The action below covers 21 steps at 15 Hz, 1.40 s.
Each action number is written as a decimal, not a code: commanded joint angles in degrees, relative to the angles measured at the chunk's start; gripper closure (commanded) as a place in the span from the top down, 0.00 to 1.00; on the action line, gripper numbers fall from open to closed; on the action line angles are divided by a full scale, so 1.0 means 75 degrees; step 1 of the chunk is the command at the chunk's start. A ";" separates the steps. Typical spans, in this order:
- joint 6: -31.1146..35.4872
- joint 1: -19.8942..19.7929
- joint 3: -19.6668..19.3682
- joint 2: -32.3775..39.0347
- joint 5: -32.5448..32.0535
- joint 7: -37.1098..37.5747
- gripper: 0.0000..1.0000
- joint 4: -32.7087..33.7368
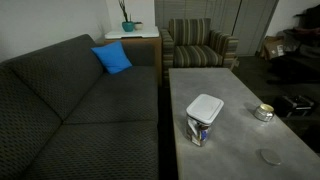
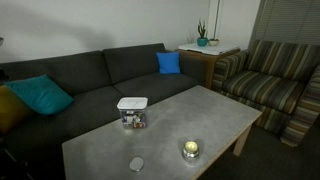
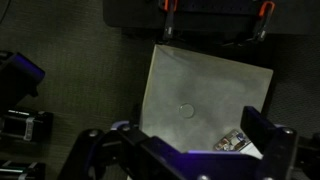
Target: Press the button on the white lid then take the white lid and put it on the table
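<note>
Grey table [image 1: 240, 85] beside dark sofa [image 1: 70, 100] | white lid [image 1: 205, 106] on container [image 1: 199, 132] | tool [image 3: 180, 145] wide open, empty

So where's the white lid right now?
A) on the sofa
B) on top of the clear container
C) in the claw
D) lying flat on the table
B: in both exterior views the white lid caps the clear container standing on the table.

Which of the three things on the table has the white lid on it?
The clear container, tallest of the three, with the white lid on top. The round silvery tin and flat grey disc lie low, apart from it.
</note>
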 commanded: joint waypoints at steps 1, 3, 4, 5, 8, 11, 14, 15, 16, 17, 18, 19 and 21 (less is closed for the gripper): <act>-0.0002 -0.0134 0.0121 0.0023 0.0059 -0.0053 1.00 0.0006; 0.0080 -0.0094 0.0111 0.0183 0.0088 -0.0096 1.00 0.0116; 0.0141 -0.0059 0.0083 0.0282 0.0159 -0.0138 1.00 0.0192; 0.0221 -0.0030 0.0064 0.0383 0.0239 -0.0146 1.00 0.0256; 0.0456 0.0090 0.0012 0.0879 0.0650 -0.0219 1.00 0.0609; 0.0723 0.0264 0.0007 0.1473 0.1301 -0.0440 1.00 0.1067; 0.1045 0.0474 0.0044 0.2148 0.2221 -0.0807 1.00 0.1633; 0.1139 0.0522 0.0073 0.2377 0.2525 -0.0936 1.00 0.1827; 0.1171 0.0589 0.0108 0.2649 0.2872 -0.1120 1.00 0.2076; 0.1171 0.0629 0.0159 0.2901 0.3175 -0.1294 1.00 0.2312; 0.1193 0.0661 0.0236 0.3146 0.3462 -0.1533 1.00 0.2528; 0.1158 0.0685 0.0333 0.3362 0.3700 -0.1826 1.00 0.2746; 0.1086 0.0675 0.0621 0.3819 0.4062 -0.2346 1.00 0.3171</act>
